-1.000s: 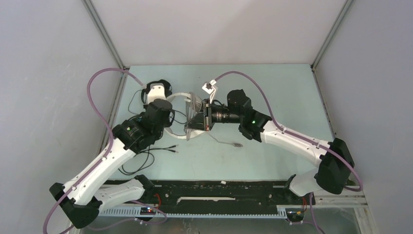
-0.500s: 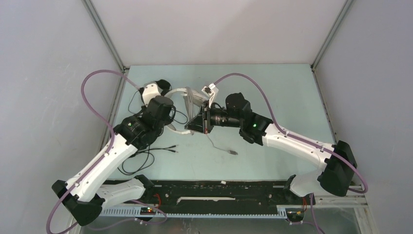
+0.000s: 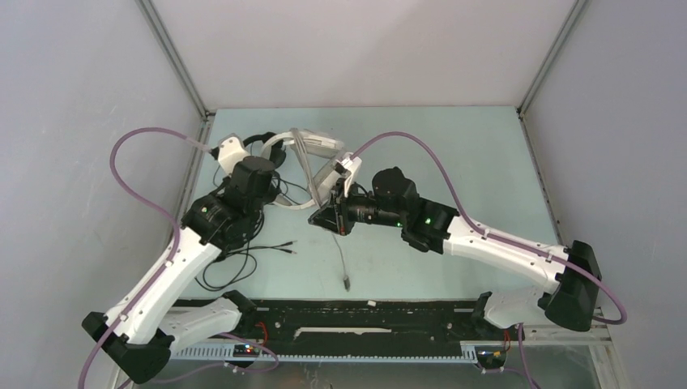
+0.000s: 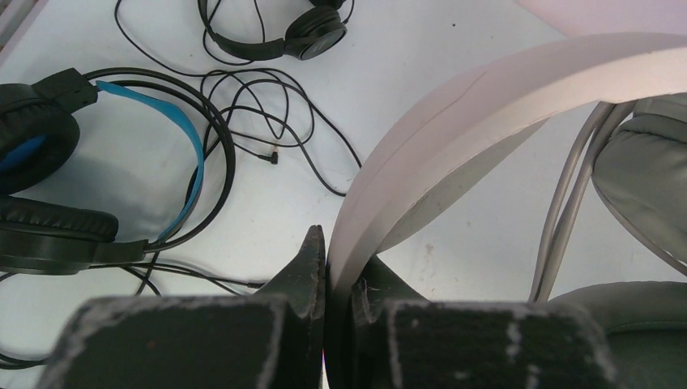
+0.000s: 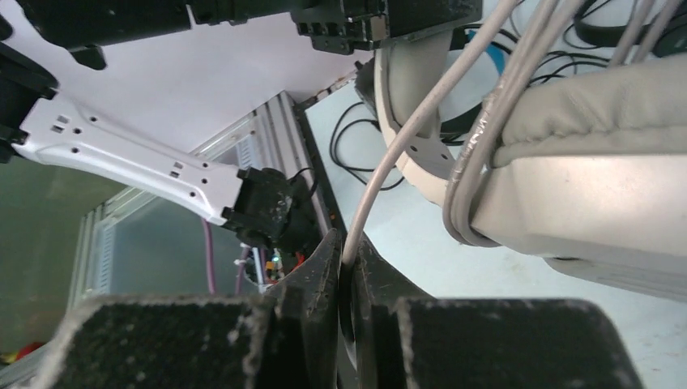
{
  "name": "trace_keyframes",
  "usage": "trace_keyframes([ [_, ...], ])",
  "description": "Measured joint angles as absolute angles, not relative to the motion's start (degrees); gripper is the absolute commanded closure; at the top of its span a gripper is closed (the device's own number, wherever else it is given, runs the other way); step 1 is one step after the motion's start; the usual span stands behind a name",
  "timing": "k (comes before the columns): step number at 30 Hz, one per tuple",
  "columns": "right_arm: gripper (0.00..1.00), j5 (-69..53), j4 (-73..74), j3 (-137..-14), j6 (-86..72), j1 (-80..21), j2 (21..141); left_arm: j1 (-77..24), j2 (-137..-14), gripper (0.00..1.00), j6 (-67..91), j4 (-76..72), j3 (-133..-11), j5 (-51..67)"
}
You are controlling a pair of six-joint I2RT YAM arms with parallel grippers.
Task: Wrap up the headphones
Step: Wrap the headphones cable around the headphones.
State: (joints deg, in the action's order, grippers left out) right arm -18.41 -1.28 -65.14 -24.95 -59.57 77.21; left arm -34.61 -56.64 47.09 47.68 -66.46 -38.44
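The left fingers [image 4: 306,263] are pressed together on the flat band of the white and light-grey wired headset [image 4: 486,89], pinching the band edge-on between their dark tips. The band arcs up and away to the right of that grip, and the headset's grey padded ear cushions [image 4: 640,170] sit close by on the right in the left wrist view. The right fingers [image 5: 320,267] are closed on a single strand of the headset's pale grey cable [image 5: 405,138], which rises from the pinch towards the ear cup. Several more strands of the same cable lie side by side around the headset next to a cushion. In the top view the two arms meet a little left of the middle of the pale green bench [image 3: 454,146], with the white headset held between them. From the right fingers the free end of the cable trails towards the near edge and finishes in a small plug [image 3: 347,282]. On the bench beneath the left arm lies the bulky black headset with a blue-lined headband [image 4: 174,121]. The slim black headset [image 4: 312,32] lies beyond it, well apart from both pairs of fingers. Thin black cables [image 4: 267,105] loop loosely between these two.
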Motion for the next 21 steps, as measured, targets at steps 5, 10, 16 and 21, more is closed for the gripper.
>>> trace_keyframes([
  [5,0.91,-13.5,-4.0,-61.9,-20.8,-60.2,76.3,-34.6,-55.6,1.0,47.9,47.7,-66.5,-37.7],
  [10,0.91,-9.1,-7.9,-57.4,-17.9,-60.4,76.3,-34.6,-53.9,1.0,48.0,47.7,-66.5,-36.0],
  [16,0.9,-7.5,-14.2,-53.2,-15.8,-61.1,75.4,-34.6,-53.4,1.0,48.2,47.7,-66.5,-35.2],
  [21,0.88,-7.1,-19.0,-50.1,-14.9,-61.3,75.2,-34.6,-53.3,1.0,48.7,47.6,-66.5,-33.8],
])
